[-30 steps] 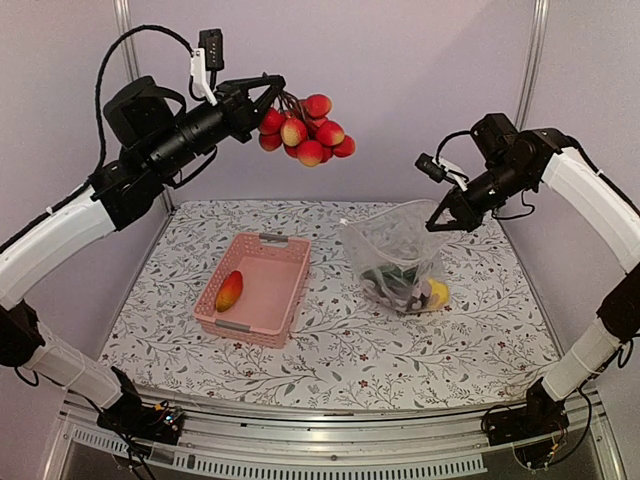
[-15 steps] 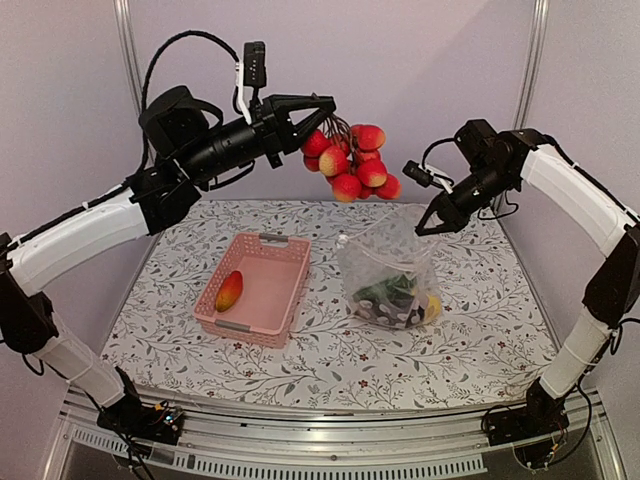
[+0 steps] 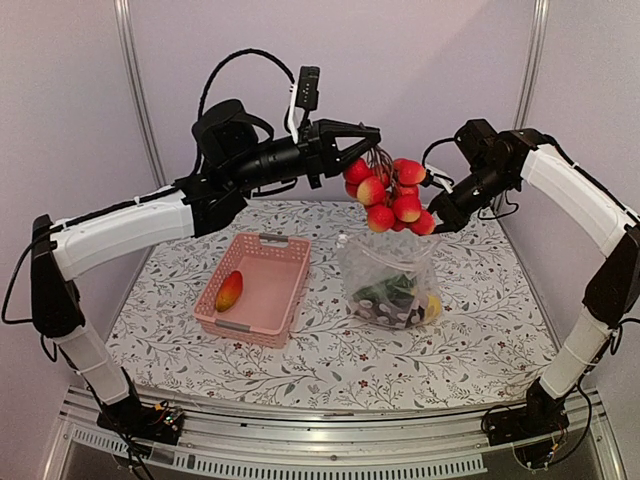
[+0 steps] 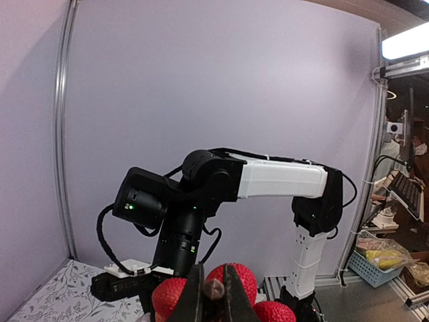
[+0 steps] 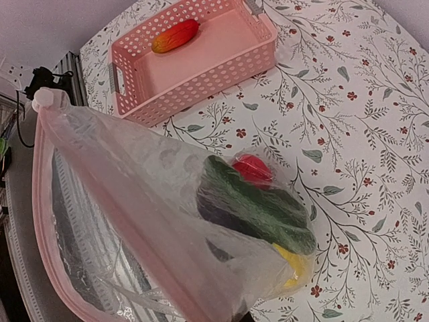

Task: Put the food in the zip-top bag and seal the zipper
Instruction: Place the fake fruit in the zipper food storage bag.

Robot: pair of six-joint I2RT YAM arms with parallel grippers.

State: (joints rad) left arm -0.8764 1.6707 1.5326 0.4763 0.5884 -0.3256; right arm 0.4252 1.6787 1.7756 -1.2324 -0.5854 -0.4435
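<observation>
A bunch of red berries (image 3: pixel 392 197) hangs from my left gripper (image 3: pixel 372 152), which is shut on its brown stem (image 4: pixel 215 289) high above the table. The bunch hovers just over the mouth of the zip-top bag (image 3: pixel 388 262). My right gripper (image 3: pixel 438 221) is shut on the bag's upper right corner and holds it upright, its bottom resting on the table. Inside lie green (image 5: pixel 263 204), red (image 5: pixel 251 168), dark purple and yellow (image 5: pixel 295 263) food pieces. The pinkish zipper (image 5: pixel 38 201) runs along the open mouth. My right fingers are hidden behind the plastic in the right wrist view.
A pink lattice basket (image 3: pixel 296 292) stands left of the bag and holds one orange-red fruit (image 3: pixel 229 290); the right wrist view shows that fruit (image 5: pixel 175 35) too. The floral tablecloth (image 3: pixel 470 330) covers the table. Metal frame posts stand at the back corners.
My left arm has swung right with the berry bunch, from above the basket to just over the bag's mouth. The right gripper lowered the bag's corner slightly, then held still.
</observation>
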